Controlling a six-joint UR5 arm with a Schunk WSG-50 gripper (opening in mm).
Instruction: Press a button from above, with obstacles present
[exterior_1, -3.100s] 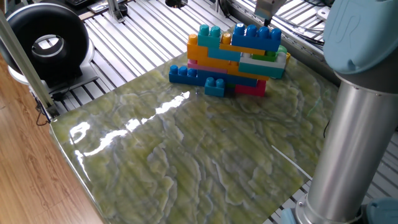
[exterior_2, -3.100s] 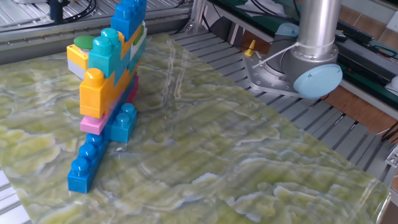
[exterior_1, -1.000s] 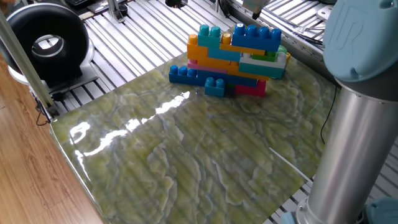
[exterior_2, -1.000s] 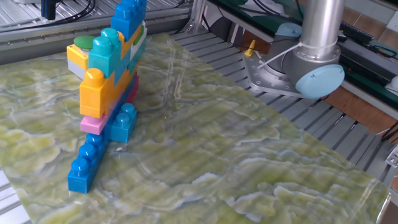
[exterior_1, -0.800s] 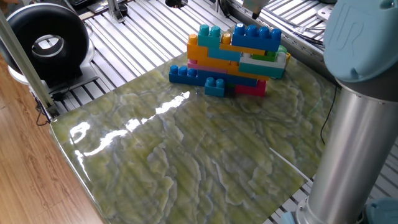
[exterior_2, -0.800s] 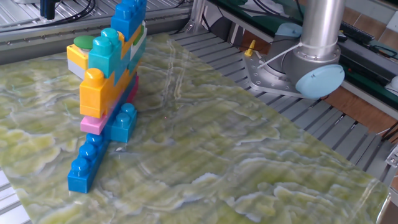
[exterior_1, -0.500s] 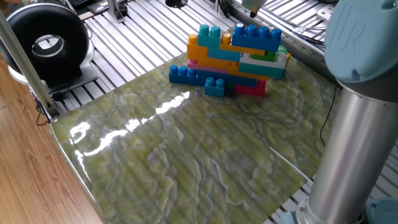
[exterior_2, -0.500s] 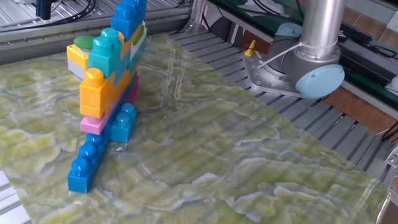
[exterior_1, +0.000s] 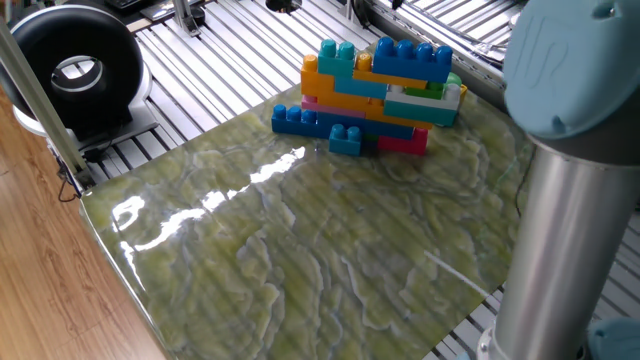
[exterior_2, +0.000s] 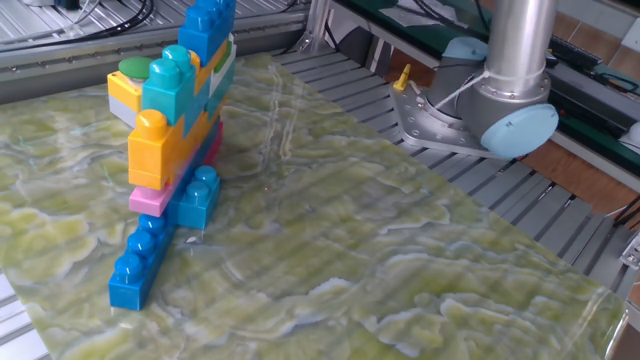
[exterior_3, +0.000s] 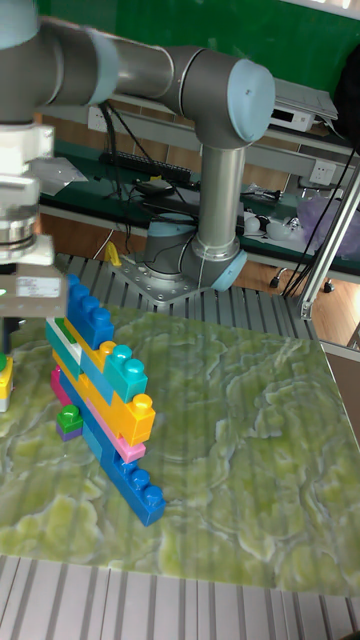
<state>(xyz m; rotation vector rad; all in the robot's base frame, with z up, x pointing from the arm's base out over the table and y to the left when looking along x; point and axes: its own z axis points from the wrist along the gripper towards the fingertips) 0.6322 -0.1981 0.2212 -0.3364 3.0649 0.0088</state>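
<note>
The obstacles, a stacked pile of studded toy bricks (exterior_1: 378, 88) in blue, orange, teal, pink and yellow, stand at the far edge of the marbled green mat (exterior_1: 300, 250). The pile (exterior_2: 170, 130) also shows side-on, and again in the tall view (exterior_3: 105, 395). Behind it sits a green round button (exterior_2: 132, 68) on a yellow box; a sliver of that box (exterior_3: 4, 385) shows at the tall view's left edge. My gripper (exterior_3: 6, 335) hangs over that box, behind the pile. Its fingertips are cut off by the frame edge.
The arm's thick grey column (exterior_1: 565, 250) rises at the mat's near right corner, and its base (exterior_2: 470, 110) stands beside the mat. A black round device (exterior_1: 75, 65) sits off the mat at the left. Slatted metal table surrounds the mat.
The gripper tip, seen earlier at the top edge of both fixed views, has risen out of those frames. The arm's elbow has swung further into view. The bricks have not moved.
</note>
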